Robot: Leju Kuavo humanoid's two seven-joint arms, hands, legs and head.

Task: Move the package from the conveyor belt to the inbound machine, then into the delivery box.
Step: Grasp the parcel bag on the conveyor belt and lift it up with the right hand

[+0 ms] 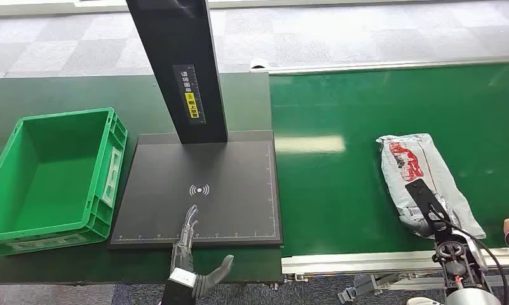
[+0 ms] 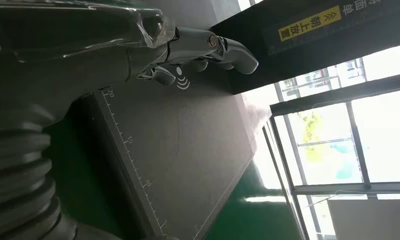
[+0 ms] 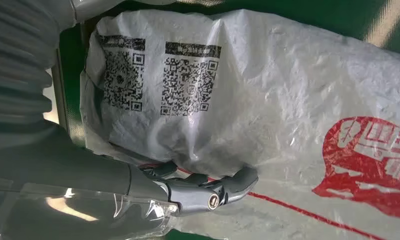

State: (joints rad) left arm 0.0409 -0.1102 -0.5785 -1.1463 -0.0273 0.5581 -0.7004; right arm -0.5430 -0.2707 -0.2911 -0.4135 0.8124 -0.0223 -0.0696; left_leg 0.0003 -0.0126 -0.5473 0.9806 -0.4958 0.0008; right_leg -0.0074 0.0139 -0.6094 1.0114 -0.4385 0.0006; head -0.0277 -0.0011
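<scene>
Pickup stage: grey crinkled plastic package with red print (image 1: 423, 181) lying on the green conveyor belt (image 1: 340, 190), right hand (image 3: 198, 187) over it, fingers (image 3: 237, 181) touching, grasp uncertain. Left hand (image 1: 191, 257) released above the black inbound machine plate (image 1: 232, 210). Next, probably: firm clench, then lift toward the plate.

My head view is evenly lit, with glare streaking the conveyor belt (image 1: 315, 145). Beyond my left hand (image 2: 207, 50), windows (image 2: 367, 140) blow out white (hand itself softly blurred).
</scene>
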